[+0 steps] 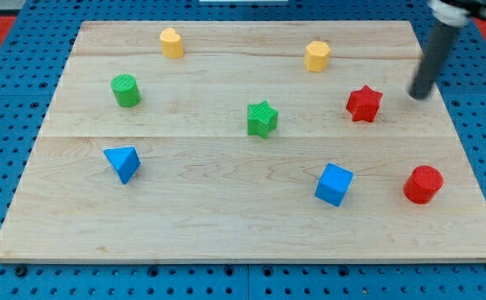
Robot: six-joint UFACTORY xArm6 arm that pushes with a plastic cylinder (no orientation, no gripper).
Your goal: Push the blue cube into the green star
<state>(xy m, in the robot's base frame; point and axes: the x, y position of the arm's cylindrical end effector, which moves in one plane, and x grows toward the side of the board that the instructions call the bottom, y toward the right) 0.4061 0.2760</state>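
Note:
The blue cube (334, 184) sits on the wooden board at the view's lower right. The green star (262, 118) stands near the board's middle, up and to the left of the cube, well apart from it. My tip (420, 93) is at the view's upper right, just right of the red star (363, 103) and far above and to the right of the blue cube. It touches no block.
A red cylinder (423, 184) stands right of the blue cube. A blue triangular block (122, 162) and a green cylinder (126, 90) are at the left. Two yellow blocks (172, 42) (317, 56) sit near the top edge. Blue pegboard (1, 125) surrounds the board.

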